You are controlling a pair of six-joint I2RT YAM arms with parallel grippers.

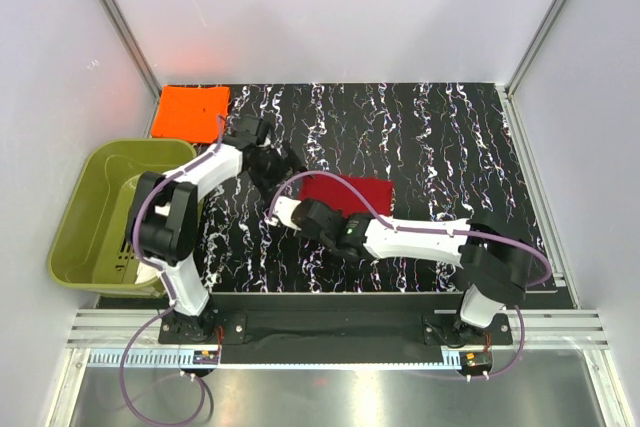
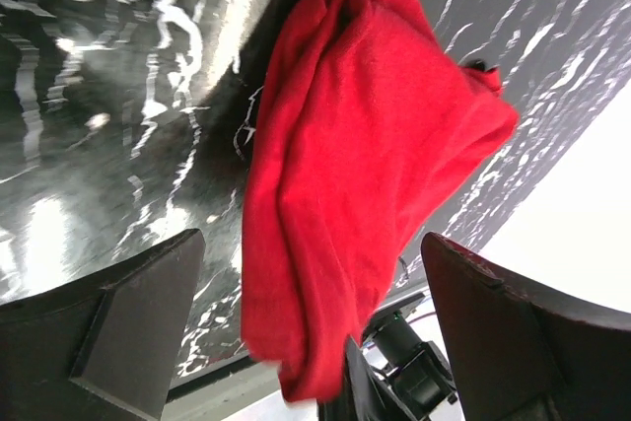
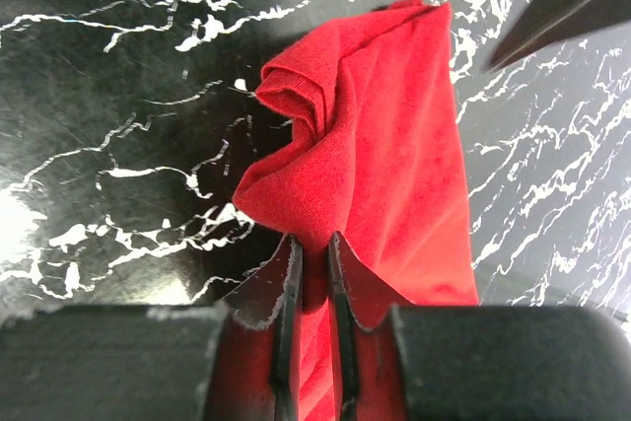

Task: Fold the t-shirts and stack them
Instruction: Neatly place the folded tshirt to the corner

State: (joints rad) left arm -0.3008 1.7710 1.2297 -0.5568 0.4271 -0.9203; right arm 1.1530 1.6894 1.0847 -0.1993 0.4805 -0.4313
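Observation:
The dark red t-shirt (image 1: 350, 192) lies partly folded and bunched on the black marbled table. My right gripper (image 1: 300, 209) is shut on its near left edge. In the right wrist view the jaws (image 3: 314, 263) pinch a raised fold of the red cloth (image 3: 385, 155). My left gripper (image 1: 272, 169) hovers open just left of the shirt. In the left wrist view its fingers (image 2: 311, 273) stand wide apart, empty, with the red shirt (image 2: 365, 145) beyond them. The orange t-shirt (image 1: 190, 112) lies folded flat at the back left corner.
An olive-green plastic tub (image 1: 85, 217) stands off the table's left side beside the left arm. White walls close in the back and sides. The right arm stretches low across the table's front, and its wrist shows in the left wrist view (image 2: 404, 372).

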